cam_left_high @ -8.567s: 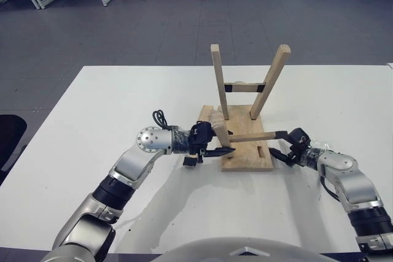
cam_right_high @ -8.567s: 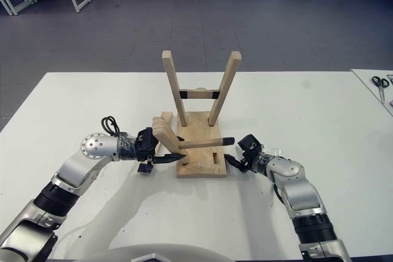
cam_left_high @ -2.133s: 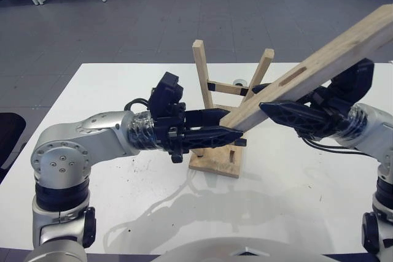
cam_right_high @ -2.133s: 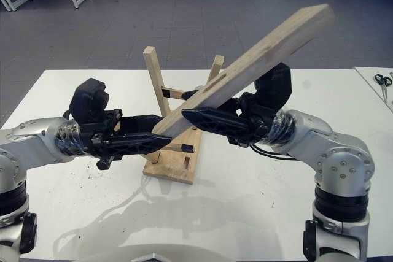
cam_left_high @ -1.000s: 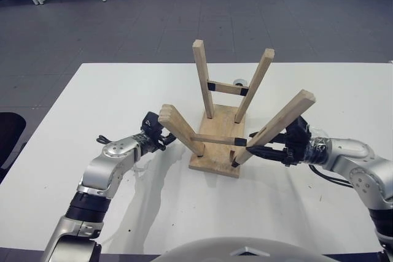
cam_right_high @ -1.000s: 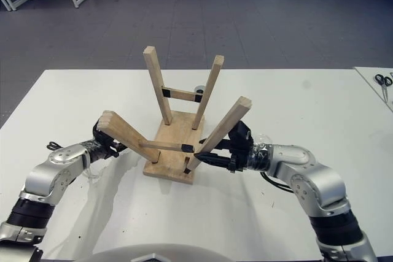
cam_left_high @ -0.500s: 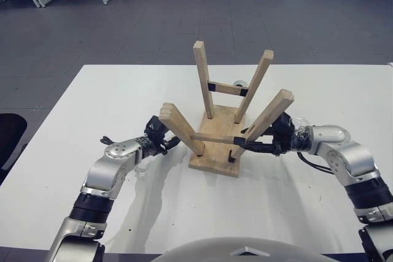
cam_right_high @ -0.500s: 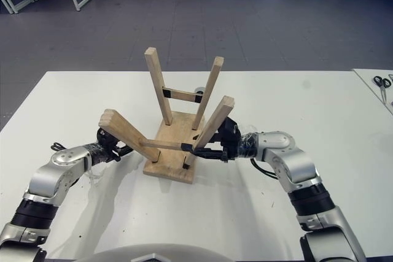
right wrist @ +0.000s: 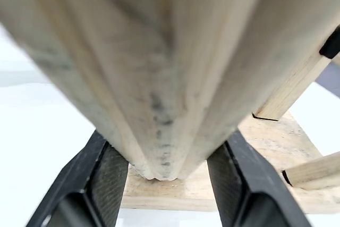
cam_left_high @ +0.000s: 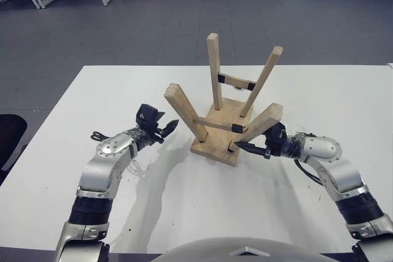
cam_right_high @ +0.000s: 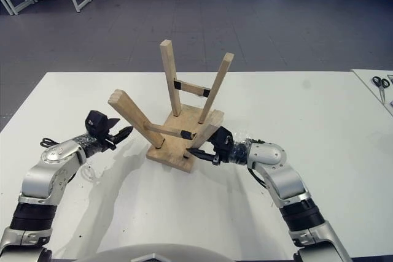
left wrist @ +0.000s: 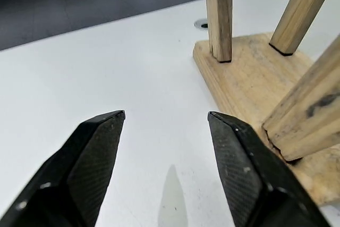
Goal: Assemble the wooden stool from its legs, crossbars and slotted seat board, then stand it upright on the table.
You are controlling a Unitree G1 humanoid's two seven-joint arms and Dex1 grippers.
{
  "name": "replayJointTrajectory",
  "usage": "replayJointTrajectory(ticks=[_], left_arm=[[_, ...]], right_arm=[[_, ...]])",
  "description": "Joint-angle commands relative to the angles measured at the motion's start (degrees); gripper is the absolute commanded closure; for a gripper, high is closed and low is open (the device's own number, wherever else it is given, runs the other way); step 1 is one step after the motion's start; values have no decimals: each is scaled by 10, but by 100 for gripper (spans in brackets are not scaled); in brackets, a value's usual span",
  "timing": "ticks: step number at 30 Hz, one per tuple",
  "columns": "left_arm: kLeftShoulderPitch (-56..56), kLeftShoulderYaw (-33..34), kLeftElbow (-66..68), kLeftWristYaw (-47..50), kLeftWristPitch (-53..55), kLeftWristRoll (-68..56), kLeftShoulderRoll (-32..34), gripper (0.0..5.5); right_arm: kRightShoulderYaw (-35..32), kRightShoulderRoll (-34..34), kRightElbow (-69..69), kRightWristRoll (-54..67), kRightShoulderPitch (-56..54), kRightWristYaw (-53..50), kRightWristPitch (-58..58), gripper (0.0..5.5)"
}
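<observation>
I'm seeing the stool [cam_left_high: 228,110] sitting upside down on the table [cam_left_high: 110,93], seat board [cam_left_high: 214,150] lying flat and the legs [cam_left_high: 215,72] pointing up, crossbars [cam_left_high: 236,82] fitted. My right gripper [cam_left_high: 244,147] is clamping the near-right leg [cam_left_high: 261,121] low down, just above the board, fingers [right wrist: 109,171] pressing its sides. My left gripper [cam_left_high: 167,128] is hanging half open and empty, just beside the near-left leg [cam_left_high: 184,111], not touching it.

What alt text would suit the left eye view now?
An upside-down wooden stool rests on a white table, legs pointing up. The right hand grips its near right leg; the left hand is open, apart from the stool.
</observation>
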Motion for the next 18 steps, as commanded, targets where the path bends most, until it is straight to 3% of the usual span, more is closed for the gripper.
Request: replayJointTrajectory(ticks=[1,6,11,18], left_arm=[[-76,57,-26,48,-82,18,-14,261],[-205,72,-66,68,-213,68,2,261],[-277,-48,-100,-2,-193,98,-3,261],[-219,-199,-30,-52,-220,220,-2,261]], right_arm=[[13,-3,40,-67,21,-51,49,347],[7,4,36,-45,-2,-65,107,347],[10,8,61,-59,-32,-71,136,347],[27,19,96,-85,-63,-85,147,347]])
